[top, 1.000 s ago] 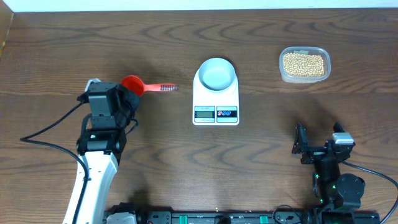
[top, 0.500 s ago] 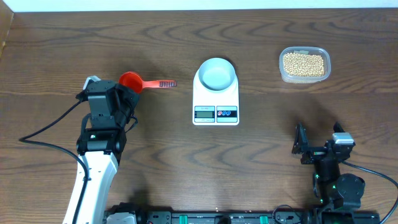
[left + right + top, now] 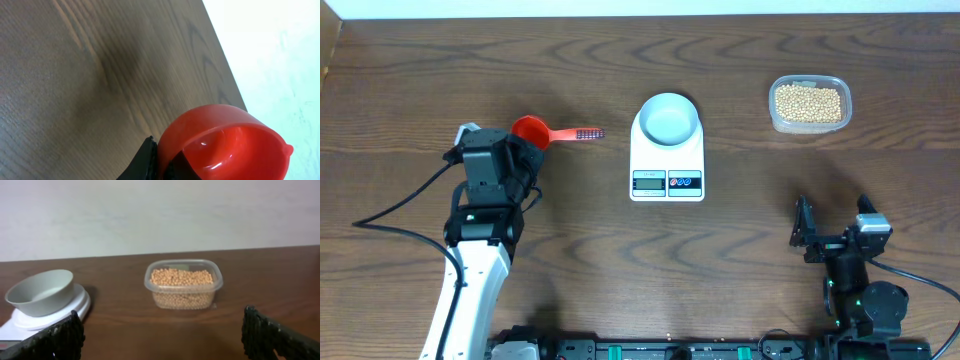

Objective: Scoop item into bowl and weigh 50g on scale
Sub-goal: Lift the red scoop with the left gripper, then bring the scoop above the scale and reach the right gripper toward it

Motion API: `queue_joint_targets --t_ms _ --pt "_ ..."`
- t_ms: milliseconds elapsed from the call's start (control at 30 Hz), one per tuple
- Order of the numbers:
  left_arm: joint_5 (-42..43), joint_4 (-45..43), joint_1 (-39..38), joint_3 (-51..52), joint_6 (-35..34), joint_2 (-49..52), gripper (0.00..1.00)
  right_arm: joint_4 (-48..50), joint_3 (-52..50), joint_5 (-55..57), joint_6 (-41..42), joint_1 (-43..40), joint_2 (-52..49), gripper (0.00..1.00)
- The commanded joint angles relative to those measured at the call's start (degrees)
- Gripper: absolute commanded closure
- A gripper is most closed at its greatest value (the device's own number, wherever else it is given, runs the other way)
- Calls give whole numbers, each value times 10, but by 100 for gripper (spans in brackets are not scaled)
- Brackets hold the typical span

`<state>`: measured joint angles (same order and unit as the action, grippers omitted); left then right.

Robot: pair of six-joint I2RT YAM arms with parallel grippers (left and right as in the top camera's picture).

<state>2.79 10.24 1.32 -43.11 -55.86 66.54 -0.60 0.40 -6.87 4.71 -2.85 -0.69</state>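
Note:
The pale blue-white bowl stands empty on the white scale at the table's middle. The tan beans fill a clear tub at the back right. A red scoop lies left of the scale, handle pointing right. My left gripper is shut on the scoop's cup wall, one finger outside and one inside; the cup is empty. My right gripper is open and empty at the front right, facing the beans, the bowl and the scale.
The table's far edge meets a pale wall well behind the scoop. The left arm's cable trails over the front left of the table.
The scoop shifted slightly back and left with my left gripper between one second and half a second ago. Neither has moved since. The right arm is starting to move.

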Motion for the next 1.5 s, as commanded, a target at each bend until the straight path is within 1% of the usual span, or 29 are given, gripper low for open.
queue_joint_targets --t_ms 0,200,333,533,733,967,1000,1067,1100,1167,1233,1367,1467 --pt "-7 -1 -2 -5 -8 4 93 25 -1 -37 5 3 3 1" --pt "-4 -1 -2 -5 -8 4 93 77 -1 -39 70 3 -16 1" --pt "-2 -1 -2 -5 -8 4 93 127 -1 -56 101 3 -54 1" --pt "14 -1 -2 -5 -8 4 93 244 0 -105 122 3 -169 1" --pt "30 -1 -2 -5 -8 4 93 321 32 -156 135 3 -293 1" --pt "45 -1 -2 -5 -8 4 93 330 131 -263 136 3 -455 1" --pt "56 -1 -2 -5 -8 4 93 332 160 -299 137 3 -496 1" --pt "71 -2 -2 -5 -8 4 93 333 189 -341 146 3 -539 1" --pt "91 -5 -2 -5 -8 4 93 339 216 -387 158 3 -579 1" --pt "117 -10 -2 -5 -8 4 93 357 238 -434 176 3 -619 1" --pt "138 -12 -2 -5 -8 4 93 390 252 -475 196 3 -652 1" --pt "170 -17 -2 -5 -11 4 93 502 263 -546 278 4 -707 1" --pt "174 -19 -11 -5 -19 4 93 561 263 -551 337 7 -727 1"
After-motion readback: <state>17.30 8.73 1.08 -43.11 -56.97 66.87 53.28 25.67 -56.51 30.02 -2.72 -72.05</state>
